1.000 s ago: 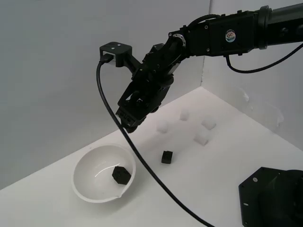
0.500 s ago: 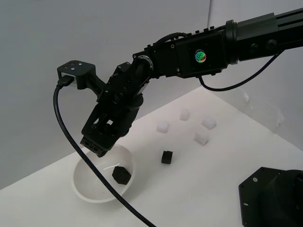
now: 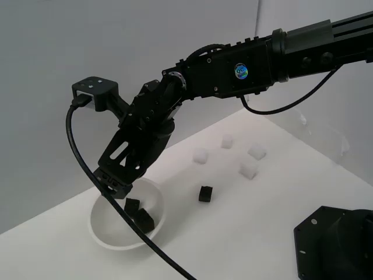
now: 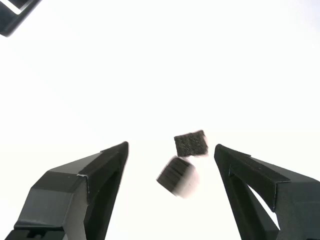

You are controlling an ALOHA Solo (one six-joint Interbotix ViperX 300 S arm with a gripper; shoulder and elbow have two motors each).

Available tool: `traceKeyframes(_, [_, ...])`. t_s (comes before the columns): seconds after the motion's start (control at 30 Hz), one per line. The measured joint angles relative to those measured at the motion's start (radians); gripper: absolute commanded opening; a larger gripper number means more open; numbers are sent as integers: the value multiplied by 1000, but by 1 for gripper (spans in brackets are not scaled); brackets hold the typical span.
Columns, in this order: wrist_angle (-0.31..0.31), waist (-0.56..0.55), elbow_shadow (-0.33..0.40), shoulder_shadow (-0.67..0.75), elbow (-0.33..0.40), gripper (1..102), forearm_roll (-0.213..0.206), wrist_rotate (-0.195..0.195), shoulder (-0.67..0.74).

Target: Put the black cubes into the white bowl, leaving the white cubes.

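At lower left of the exterior view my gripper (image 3: 116, 185) hangs over the white bowl (image 3: 99, 228), fingers (image 4: 82, 187) spread wide and holding nothing, with two black cubes (image 3: 133, 205) below them in the bowl, one blurred in the wrist view. The third black cube (image 3: 205, 193) sits near frame centre on the table, the white cubes (image 3: 200, 155) beyond it toward upper right. I judge it light, stiff and matte, best pinched across two flat opposite faces, squarely, as a skewed grip could pop it out

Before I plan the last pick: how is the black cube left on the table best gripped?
Come straight down on the black cube and close the gripper on two opposite side faces. It sits flat and alone on the table, apart from the white cubes, so every side looks free.
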Motion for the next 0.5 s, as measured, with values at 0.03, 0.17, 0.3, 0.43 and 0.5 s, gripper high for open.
traceKeyframes(0.03, [2,17,15,3,14,93,0,0,6])
traceKeyframes(0.17, [5,103,91,44,91,89,0,0,48])
traceKeyframes(0.3, [3,184,160,94,163,88,0,-3,95])
traceKeyframes(0.43, [5,247,229,109,229,88,0,-2,112])
traceKeyframes(0.5, [-3,267,258,109,258,88,0,-3,112])
